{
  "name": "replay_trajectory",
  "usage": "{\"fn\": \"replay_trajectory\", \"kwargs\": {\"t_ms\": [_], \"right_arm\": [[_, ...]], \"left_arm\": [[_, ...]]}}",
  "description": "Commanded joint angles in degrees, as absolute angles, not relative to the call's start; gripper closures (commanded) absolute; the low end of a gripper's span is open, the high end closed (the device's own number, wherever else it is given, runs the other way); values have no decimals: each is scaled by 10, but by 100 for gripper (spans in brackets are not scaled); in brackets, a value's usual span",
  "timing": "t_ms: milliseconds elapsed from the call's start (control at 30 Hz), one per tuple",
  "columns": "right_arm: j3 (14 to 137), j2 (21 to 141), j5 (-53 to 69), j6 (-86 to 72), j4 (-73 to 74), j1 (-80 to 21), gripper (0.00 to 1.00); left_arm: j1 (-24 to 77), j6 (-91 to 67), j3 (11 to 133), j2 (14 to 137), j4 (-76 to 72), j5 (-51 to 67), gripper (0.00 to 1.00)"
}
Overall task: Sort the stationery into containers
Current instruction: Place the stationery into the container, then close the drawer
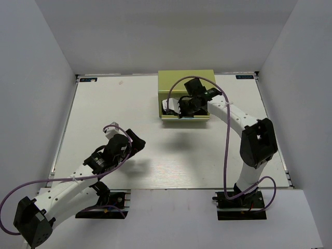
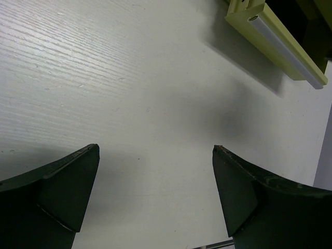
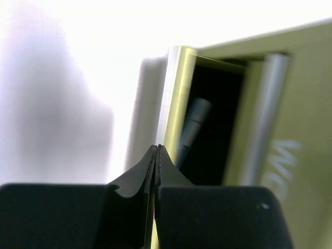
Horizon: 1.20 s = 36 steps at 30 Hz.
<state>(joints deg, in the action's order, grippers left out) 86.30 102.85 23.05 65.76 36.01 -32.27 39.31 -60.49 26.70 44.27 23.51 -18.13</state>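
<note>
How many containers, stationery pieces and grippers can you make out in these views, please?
Tool chest: 1
Pen: 1
Grippers: 2, the left gripper and the right gripper
Total: 4

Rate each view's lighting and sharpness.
Top external: even light, soft shadows on the table. Left wrist: sharp wood grain, faint shadow beneath the drawer. Right wrist: table blown out white; chest and pen blurred.
</note>
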Motion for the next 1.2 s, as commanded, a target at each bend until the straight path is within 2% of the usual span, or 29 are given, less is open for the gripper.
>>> {"fn": "replay_trajectory", "kwargs": {"t_ms": [0,200,500,900,1033,1133,1167], "right_arm": [[885,1056,290,734,475,-323,100],[879,1086,247,718,439,-327,100],[793,1090,63,578,149,-331,100],[735,1095,-65,576,-31,-332,100],[728,1095,-75,580,-48,-328,100],[727,1079,-26,572,-6,-330,100],[729,1058,-6,570,48,-329,100]], "left_arm": [[390,-599,276,441,225,-178,0],[390,-599,276,436,231,-178,0],[390,-604,276,418,243,-178,0],[390,-604,276,424,243,-178,0],[390,-604,276,429,243,-178,0],[390,-604,276,429,243,-178,0],[390,-604,281,429,237,-178,0]]}}
